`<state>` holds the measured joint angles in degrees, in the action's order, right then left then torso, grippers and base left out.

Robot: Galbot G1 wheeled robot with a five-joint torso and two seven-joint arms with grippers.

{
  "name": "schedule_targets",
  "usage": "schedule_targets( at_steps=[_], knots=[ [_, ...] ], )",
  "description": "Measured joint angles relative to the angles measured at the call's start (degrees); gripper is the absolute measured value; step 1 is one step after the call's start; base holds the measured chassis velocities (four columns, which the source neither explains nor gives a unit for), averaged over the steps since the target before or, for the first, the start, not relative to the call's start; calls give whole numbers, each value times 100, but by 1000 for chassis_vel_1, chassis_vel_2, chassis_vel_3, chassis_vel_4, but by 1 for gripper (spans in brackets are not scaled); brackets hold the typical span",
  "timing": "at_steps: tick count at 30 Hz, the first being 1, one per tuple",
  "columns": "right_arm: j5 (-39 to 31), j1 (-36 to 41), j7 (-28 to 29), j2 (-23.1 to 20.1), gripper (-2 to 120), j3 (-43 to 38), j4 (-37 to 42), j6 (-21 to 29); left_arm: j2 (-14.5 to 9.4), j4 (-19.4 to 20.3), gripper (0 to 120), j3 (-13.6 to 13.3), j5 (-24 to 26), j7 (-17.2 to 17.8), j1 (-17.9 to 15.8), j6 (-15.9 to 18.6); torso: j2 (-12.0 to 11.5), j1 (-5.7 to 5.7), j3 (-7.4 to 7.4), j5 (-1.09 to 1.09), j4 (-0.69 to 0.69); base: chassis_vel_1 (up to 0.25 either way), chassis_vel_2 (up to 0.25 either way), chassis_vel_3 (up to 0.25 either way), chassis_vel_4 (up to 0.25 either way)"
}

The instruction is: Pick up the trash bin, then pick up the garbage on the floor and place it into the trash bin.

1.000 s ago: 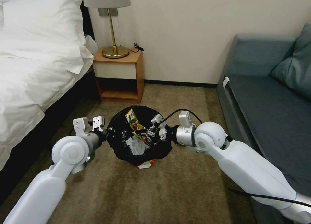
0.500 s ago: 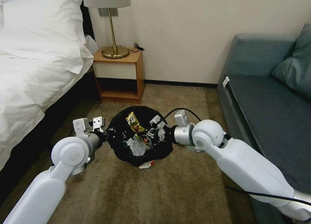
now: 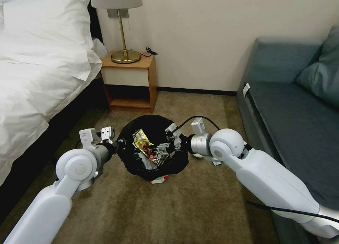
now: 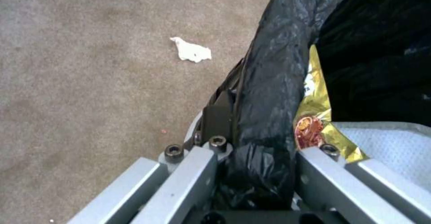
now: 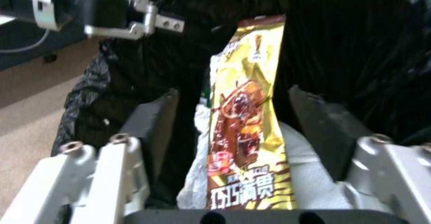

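With the left gripper (image 4: 251, 170) clamped on the trash bin (image 3: 155, 159) rim at frame centre, the right gripper (image 5: 233, 116), jaws spread, hung over a gold wrapper (image 5: 244, 123) inside; the drop looked done, and a tissue (image 4: 191, 50) on the carpet seemed next.

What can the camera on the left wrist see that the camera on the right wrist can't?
Left wrist view alone: a crumpled white tissue lying on the carpet beside the bin, and the left gripper clamped on the bag-covered rim. Right wrist view alone: the right gripper, open, its fingers either side of the wrapper inside the bin. Both: the trash bin and the gold wrapper.
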<state>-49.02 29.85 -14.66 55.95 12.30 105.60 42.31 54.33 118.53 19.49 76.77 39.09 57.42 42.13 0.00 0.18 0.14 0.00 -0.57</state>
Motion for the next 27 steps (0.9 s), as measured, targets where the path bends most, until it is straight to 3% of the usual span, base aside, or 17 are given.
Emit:
schedule_targets(
  at_steps=[4, 7, 8, 18, 27],
  knots=[
    [-23, -42, 12, 26, 86, -165, -17, -4, 0, -4, 2, 2, 0, 0, 9, 0, 0, 0, 0, 0, 0, 0, 0, 0, 0],
    [-27, -48, 12, 28, 88, -181, -19, -4, -1, -4, 2, 2, 0, -1, 10, 0, 0, 0, 0, 0, 0, 0, 0, 0, 0],
    [-56, -100, 14, 36, 98, -309, -32, -9, -1, -5, 2, 6, 1, 0, 14, 0, 0, 0, 0, 0, 0, 0, 0, 0, 0],
    [-488, -92, 467, -25, 100, -793, 77, -19, 10, -10, 2, 47, 2, 1, 45, 0, 0, 0, 0, 0, 0, 0, 0, 0, 0],
    [-825, 152, 1537, -193, 100, -1069, 219, -599, 27, -41, 2, 101, 9, 1, 35, 0, 0, 0, 0, 0, 0, 0, 0, 0, 0]
  ],
)
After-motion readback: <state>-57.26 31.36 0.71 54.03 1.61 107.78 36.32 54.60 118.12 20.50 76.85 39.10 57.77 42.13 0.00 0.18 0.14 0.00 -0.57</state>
